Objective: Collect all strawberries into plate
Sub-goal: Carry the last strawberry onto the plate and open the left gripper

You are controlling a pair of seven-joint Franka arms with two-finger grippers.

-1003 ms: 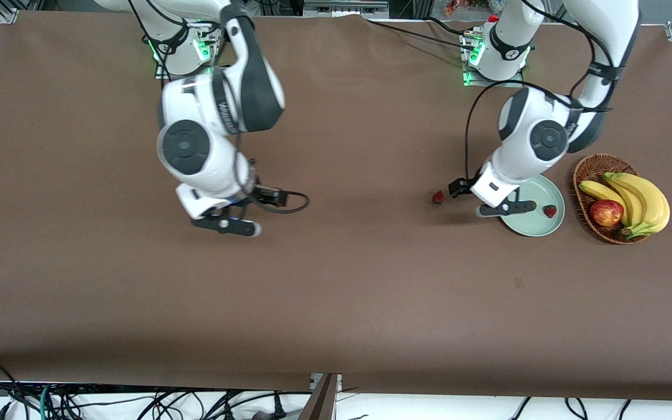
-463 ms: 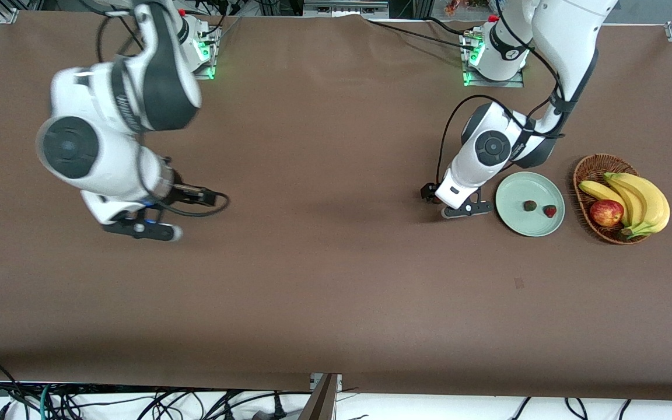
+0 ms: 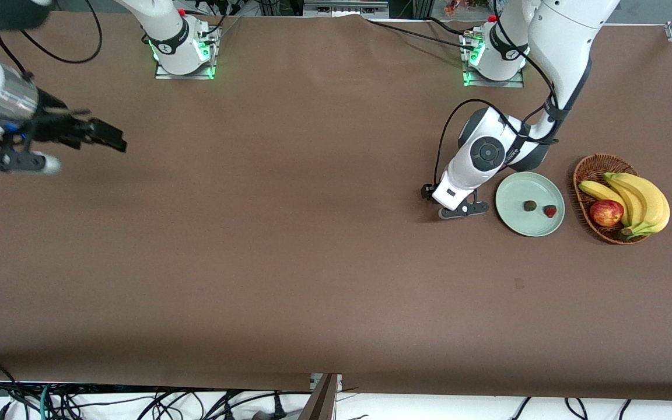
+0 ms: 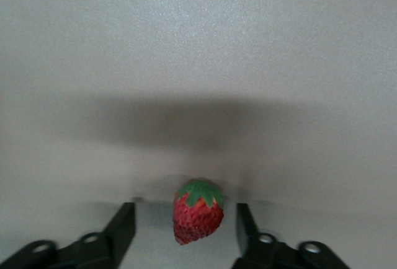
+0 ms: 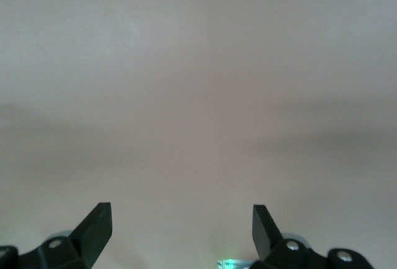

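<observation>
Since a second ago our left hand (image 4: 186,229) has left the plate (image 3: 511,221), which holds two strawberries (image 3: 550,211), and brackets the third strawberry (image 4: 197,212) on the desk (image 3: 312,262), fingers apart, ungripped. Our right hand (image 5: 180,225) is still withdrawing, open.

- Plate (image 3: 517,219) on the tabletop (image 3: 312,262), toward the left arm's end.
- Two strawberries (image 3: 550,211) on the plate, side by side.
- Basket (image 3: 582,175) just beside the plate, closer still to that end of the tabletop.
- Bananas (image 3: 642,201) and apple (image 3: 606,213) in the basket, touching.
- Third strawberry (image 4: 197,212) on the tabletop, between the fingers of the left pincer (image 4: 186,225), with gaps on both sides.
- Left pincer low, just beside the plate, toward the right arm's end.
- Right pincer (image 5: 182,222) up over bare tabletop at the right arm's end, fingers wide apart.
</observation>
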